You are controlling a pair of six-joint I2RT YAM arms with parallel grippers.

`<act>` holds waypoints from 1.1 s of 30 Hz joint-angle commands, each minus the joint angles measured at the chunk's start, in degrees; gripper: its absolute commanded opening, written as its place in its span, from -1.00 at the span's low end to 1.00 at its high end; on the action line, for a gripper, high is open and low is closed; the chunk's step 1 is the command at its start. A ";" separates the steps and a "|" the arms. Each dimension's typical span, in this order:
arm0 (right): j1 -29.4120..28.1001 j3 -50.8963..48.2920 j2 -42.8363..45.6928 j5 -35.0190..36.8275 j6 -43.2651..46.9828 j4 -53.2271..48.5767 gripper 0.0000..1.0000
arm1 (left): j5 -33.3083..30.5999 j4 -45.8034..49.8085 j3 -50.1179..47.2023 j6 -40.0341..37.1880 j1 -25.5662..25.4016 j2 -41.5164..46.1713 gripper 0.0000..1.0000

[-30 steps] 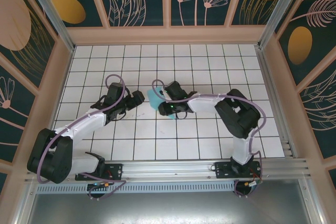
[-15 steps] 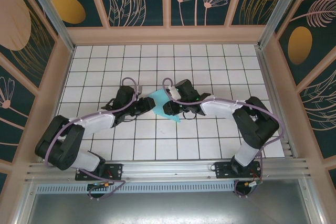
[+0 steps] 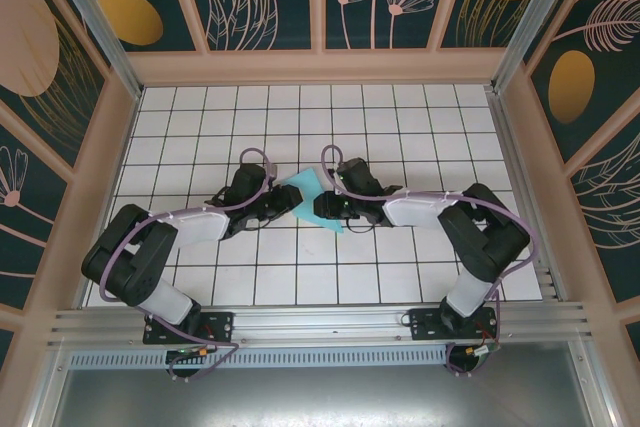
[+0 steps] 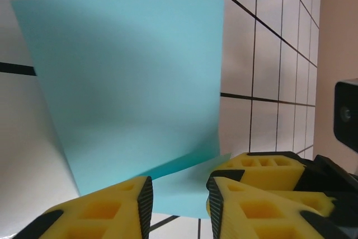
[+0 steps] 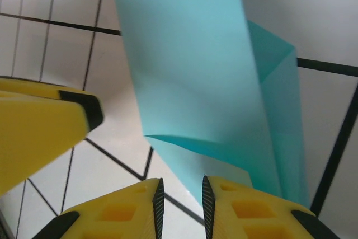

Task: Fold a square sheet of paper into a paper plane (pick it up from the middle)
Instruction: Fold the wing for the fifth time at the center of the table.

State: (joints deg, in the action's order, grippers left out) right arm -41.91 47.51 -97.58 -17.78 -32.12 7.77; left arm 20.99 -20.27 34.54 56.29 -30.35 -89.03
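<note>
Robot test cell in a lab, walled on the left, right and far sides.
A white gridded table sits inside an aluminium frame. The walls are printed teal panels with peach leaves and flowers. A left arm and right arm are bolted to a metal rail at the near edge.

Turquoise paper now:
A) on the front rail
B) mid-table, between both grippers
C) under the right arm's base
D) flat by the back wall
B: the turquoise paper is mid-table, with the left gripper and right gripper meeting it from opposite sides.
</note>
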 commanded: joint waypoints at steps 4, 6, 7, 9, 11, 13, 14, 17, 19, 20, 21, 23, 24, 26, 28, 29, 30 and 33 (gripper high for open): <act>1.90 -0.05 -2.27 0.92 -3.11 1.19 -0.46 | -4.73 1.73 -2.85 4.61 -0.23 2.10 -0.14; 2.47 -0.86 -2.30 -0.06 -3.79 1.91 -0.46 | -5.25 2.75 -3.06 5.75 -0.24 2.37 -0.06; 2.71 -1.30 -2.20 -0.52 -4.22 2.49 -0.46 | -5.13 2.82 -3.09 6.13 -0.24 2.37 -0.02; 3.44 -2.69 -2.13 -2.20 -5.14 4.24 -0.45 | -4.47 2.10 -3.24 6.88 -0.22 2.14 0.05; 4.07 -3.75 -2.08 -3.69 -5.89 5.52 -0.45 | -3.34 1.34 -3.13 7.31 -0.24 1.68 0.06; 4.53 -4.32 -2.18 -4.59 -6.35 6.13 -0.45 | -2.44 0.86 -2.63 7.64 -0.23 0.97 0.08; 4.86 -4.80 -2.13 -5.19 -6.65 6.76 -0.45 | -2.15 0.86 -2.43 7.89 -0.22 0.64 0.09; 5.80 -6.06 -2.15 -6.62 -7.46 8.17 -0.45 | -1.17 0.65 -1.86 8.34 -0.30 -0.47 0.12; 6.13 -6.66 -2.08 -7.35 -7.78 8.91 -0.44 | -0.18 0.39 -1.28 8.48 -0.35 -1.44 0.13; 6.24 -6.82 -2.05 -7.65 -7.90 9.14 -0.44 | 0.50 -0.08 -1.02 8.62 -0.42 -2.02 0.13; 6.44 -7.10 -2.09 -8.10 -8.04 9.48 -0.44 | 1.23 -0.73 -0.73 8.78 -0.56 -2.56 0.12; 6.66 -7.42 -2.03 -8.56 -8.22 9.98 -0.44 | 2.47 -1.75 -0.32 9.12 -0.66 -3.60 0.12; 6.75 -7.52 -2.09 -8.66 -8.15 10.11 -0.44 | 3.08 -2.23 -0.02 9.27 -0.78 -4.07 0.12; 6.95 -7.74 -2.05 -8.84 -8.22 10.35 -0.44 | 4.04 -3.29 0.34 9.53 -0.94 -4.88 0.06; 7.02 -7.81 -2.03 -9.08 -8.29 10.50 -0.44 | 4.86 -4.07 0.69 9.84 -1.02 -5.59 -0.03; 7.10 -7.93 -2.07 -9.20 -8.38 10.66 -0.44 | 5.01 -4.25 0.77 9.88 -1.02 -5.86 -0.06; 7.19 -8.02 -2.08 -9.28 -8.31 10.77 -0.44 | 5.02 -4.37 0.85 9.86 -0.98 -6.13 -0.09; 7.30 -8.30 -2.05 -9.55 -8.49 11.28 -0.44 | 5.16 -4.62 0.98 9.92 -1.05 -6.75 -0.13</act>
State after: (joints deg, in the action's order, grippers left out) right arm -35.14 40.34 -99.29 -25.91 -39.75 17.06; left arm 24.73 -22.81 34.41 65.82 -31.09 -94.67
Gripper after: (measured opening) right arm 0.279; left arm 0.439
